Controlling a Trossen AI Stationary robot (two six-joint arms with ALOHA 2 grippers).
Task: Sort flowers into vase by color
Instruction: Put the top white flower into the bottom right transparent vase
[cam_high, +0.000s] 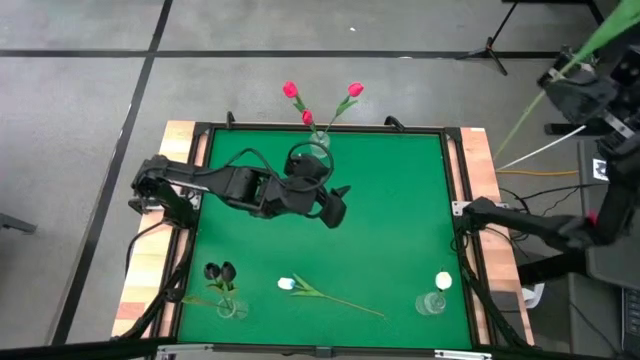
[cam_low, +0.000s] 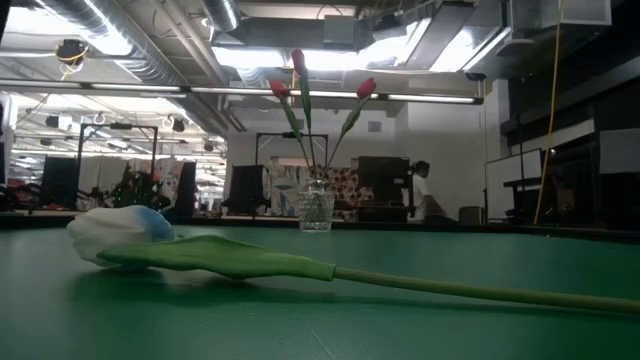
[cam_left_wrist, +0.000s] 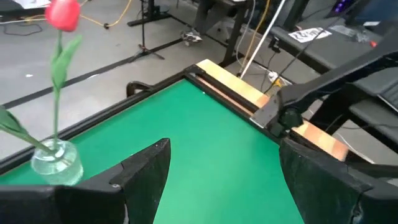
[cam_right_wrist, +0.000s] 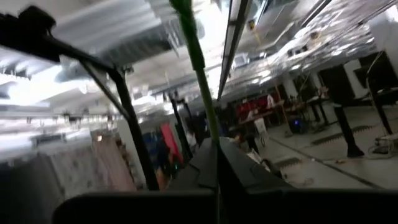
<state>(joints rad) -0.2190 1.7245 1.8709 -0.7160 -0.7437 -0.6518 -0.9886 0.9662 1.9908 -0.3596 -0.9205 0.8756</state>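
**Sorting status: one white tulip left on the bench**

Three pink-red artificial tulips (cam_high: 322, 96) stand in a clear glass vase (cam_high: 321, 141) at the far edge of the green-topped bench (cam_high: 400, 200). Two near-black tulips (cam_high: 220, 272) occupy a second clear vase (cam_high: 230, 307) at the near left corner. One white tulip head (cam_high: 444, 282) sits in a third clear vase (cam_high: 431, 303) at the near right. This grouping indicates one colour per vase.

A loose white tulip with a long green stem (cam_high: 318, 292) lies flat on the bench between the two near vases, apart from both. By judgement it belongs in the near right vase.

The left hand (cam_high: 338, 208) hovers over the bench centre, just beside the pink-red vase, its fingers (cam_left_wrist: 146, 168) spread wide and holding nothing. The arm reaches in from the left edge with its elbow bent.

The right hand (cam_right_wrist: 214, 162) is raised clear of the bench, off its right side, closed on a thin green stem (cam_right_wrist: 196, 62) whose head is not visible.
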